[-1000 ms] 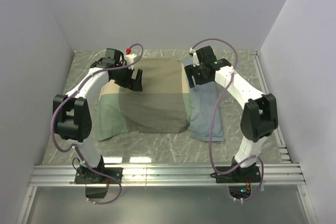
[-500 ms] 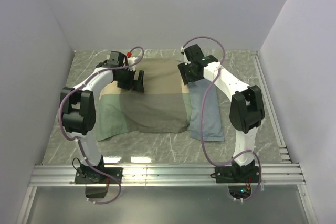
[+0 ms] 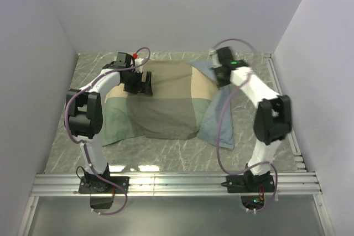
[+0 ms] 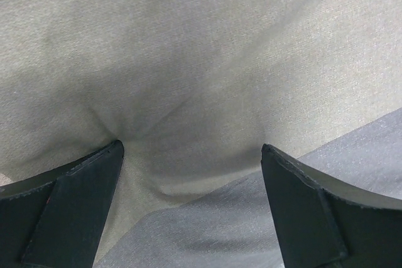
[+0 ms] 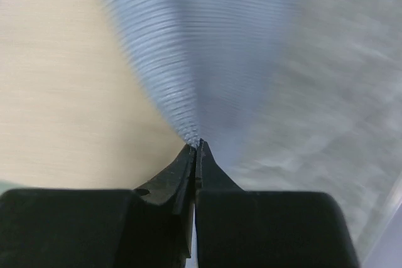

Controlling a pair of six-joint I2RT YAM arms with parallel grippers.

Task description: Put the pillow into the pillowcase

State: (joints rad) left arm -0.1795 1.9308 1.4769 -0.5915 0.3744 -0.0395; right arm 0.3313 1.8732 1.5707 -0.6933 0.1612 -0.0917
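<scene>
The pillowcase lies across the middle of the table, its beige, brown and green blocks facing up and a blue-grey flap on the right. The pillow is hidden; no cream foam shows in any view. My right gripper is at the case's far right corner, shut on a pinch of blue-grey fabric that fans out from its closed tips. My left gripper stands open over the case's far left part. Its two fingers press into the brown-grey cloth, with nothing gripped between them.
The grey marbled tabletop shows around the case. White walls close in the left, back and right. Metal rails run along the near edge and the right side. Both arms' cables loop above the cloth.
My right gripper has closed on the blue-grey fabric and swung right and toward the back, drawing that corner with it. The left gripper has stayed open in nearly the same spot.
</scene>
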